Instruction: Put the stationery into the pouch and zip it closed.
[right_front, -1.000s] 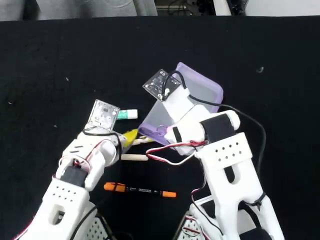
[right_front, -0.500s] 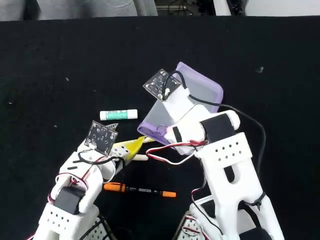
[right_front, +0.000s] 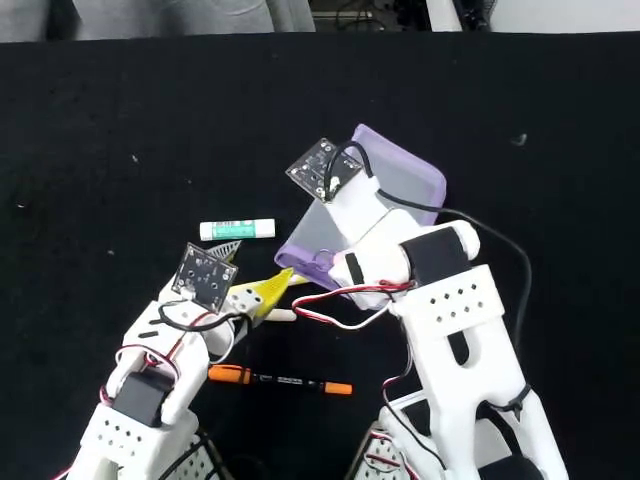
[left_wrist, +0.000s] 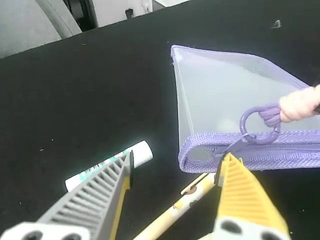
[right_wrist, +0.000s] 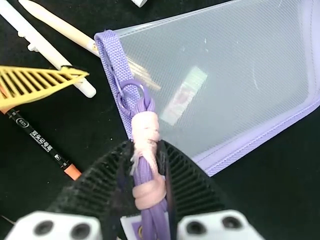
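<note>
A clear pouch with purple trim (right_front: 400, 180) lies mid-table, mouth toward the left arm. My right gripper (right_wrist: 146, 150) is shut on the pouch's purple and pink zipper pull cord (right_wrist: 145, 130), seen from above at the pouch's corner (right_front: 325, 262). My left gripper (left_wrist: 177, 165) is open, its yellow finger (left_wrist: 240, 195) close to the pouch mouth (left_wrist: 250, 152) and nothing between its fingers. A green-labelled glue stick (right_front: 237, 229) lies beyond it. A cream pen (left_wrist: 180, 210) runs under the left gripper. An orange marker (right_front: 280, 380) lies near the arm bases.
Two pale pens (right_wrist: 50, 35) lie side by side beside the pouch mouth. The black table (right_front: 120, 120) stretches far to the left and back. The right arm's white body (right_front: 450, 310) covers the pouch's near side.
The left arm has pulled back toward the table's front, uncovering the glue stick. Its yellow finger now sits higher by the pouch mouth. The right arm and pouch have stayed still.
</note>
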